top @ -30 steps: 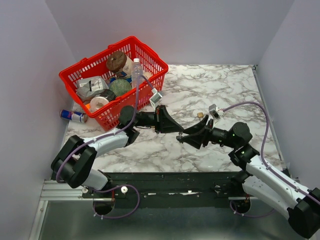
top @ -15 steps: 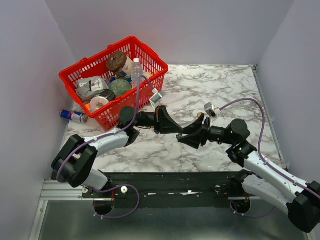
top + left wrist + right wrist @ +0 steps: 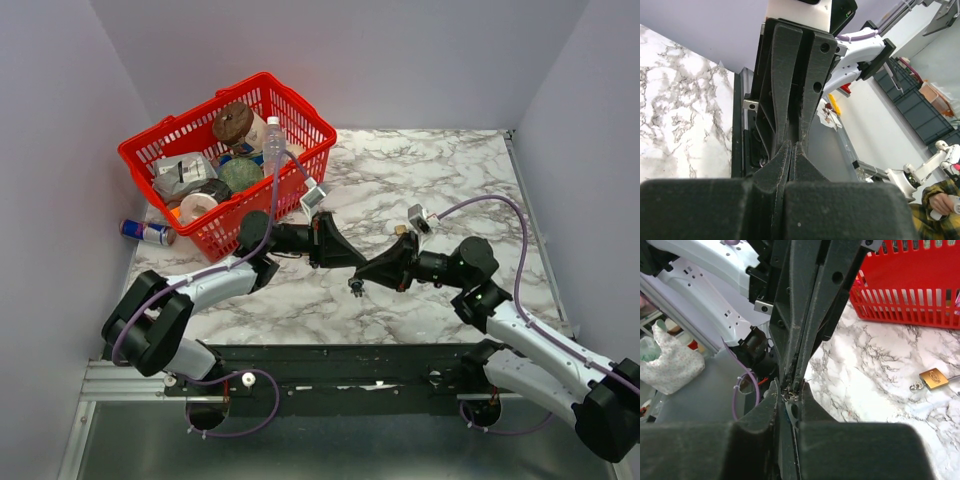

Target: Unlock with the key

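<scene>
Right wrist: hand (image 3: 789, 391) pinched on key (image 3: 788, 397)

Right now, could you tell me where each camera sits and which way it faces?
Top external: above and behind the arms, looking down on the table; both arms show.
Left wrist: on the left gripper, facing the right gripper and the room beyond.
Right wrist: behind its own fingers, facing the key and red basket.
Both wrist views share the grippers meeting tip to tip.
</scene>
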### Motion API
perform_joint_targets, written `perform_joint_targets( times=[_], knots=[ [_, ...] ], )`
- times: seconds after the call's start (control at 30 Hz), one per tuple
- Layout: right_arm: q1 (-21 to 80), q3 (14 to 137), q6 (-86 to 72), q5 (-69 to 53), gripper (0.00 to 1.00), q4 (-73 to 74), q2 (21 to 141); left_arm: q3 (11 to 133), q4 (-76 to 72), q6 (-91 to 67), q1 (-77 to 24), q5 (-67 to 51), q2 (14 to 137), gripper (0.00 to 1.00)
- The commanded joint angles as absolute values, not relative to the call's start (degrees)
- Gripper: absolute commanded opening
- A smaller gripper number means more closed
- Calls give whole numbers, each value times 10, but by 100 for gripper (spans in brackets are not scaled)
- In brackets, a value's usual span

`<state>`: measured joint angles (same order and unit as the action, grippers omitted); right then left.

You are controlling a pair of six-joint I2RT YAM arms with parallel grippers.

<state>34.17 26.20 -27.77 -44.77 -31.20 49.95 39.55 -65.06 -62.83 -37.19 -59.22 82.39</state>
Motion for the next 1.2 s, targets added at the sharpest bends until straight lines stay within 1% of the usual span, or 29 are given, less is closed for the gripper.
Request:
perform_joint_targets(
  times=[0.0, 0.13, 0.17, 0.2, 0.3, 0.33, 0.37, 0.4, 0.43, 0.47, 0.53, 0.57, 0.63, 0.67, 0.73, 0.77, 0.8, 0.87, 1.03, 1.17],
  knots=[
    [346, 272, -295, -425, 1, -341, 503, 413, -566, -535, -380, -595, 800, 0],
    [346, 262, -314, -389, 1, -337, 505, 428, -450, -445, -383, -571, 774, 0],
    [346, 258, -318, -381, 1, -340, 505, 431, -402, -426, -383, -554, 763, 0],
    [346, 254, -327, -364, 1, -340, 505, 438, -376, -388, -384, -544, 758, 0],
    [346, 239, -336, -346, 1, -353, 505, 451, -310, -341, -385, -520, 745, 1],
    [346, 237, -337, -343, 1, -354, 504, 453, -297, -334, -385, -515, 744, 6],
    [346, 235, -337, -341, 1, -356, 504, 454, -286, -330, -385, -511, 741, 17],
    [346, 234, -342, -332, 1, -356, 503, 455, -283, -327, -385, -505, 739, 26],
    [346, 233, -346, -324, 1, -353, 498, 455, -281, -321, -385, -502, 738, 37],
    [346, 232, -348, -316, 1, -349, 497, 459, -268, -316, -385, -497, 736, 54],
    [346, 232, -350, -287, 1, -331, 493, 468, -251, -293, -385, -477, 732, 65],
    [345, 231, -349, -279, 1, -326, 490, 471, -229, -284, -385, -464, 723, 74],
    [345, 228, -352, -258, 1, -316, 490, 478, -210, -266, -384, -420, 715, 81],
    [340, 227, -353, -256, 1, -313, 494, 481, -193, -248, -384, -404, 702, 87],
    [332, 222, -357, -255, 1, -310, 499, 490, -172, -230, -384, -353, 693, 91],
    [322, 221, -358, -256, 1, -310, 500, 493, -156, -222, -384, -337, 685, 96],
    [315, 221, -358, -261, 1, -309, 506, 504, -146, -211, -384, -318, 684, 99],
    [292, 218, -355, -266, 1, -309, 511, 517, -118, -204, -384, -275, 688, 99],
    [229, 207, -348, -293, 1, -302, 505, 561, -91, -183, -385, -247, 740, 99],
    [146, 196, -350, -299, 1, -265, 463, 601, -78, -178, -390, -228, 840, 93]
  ],
)
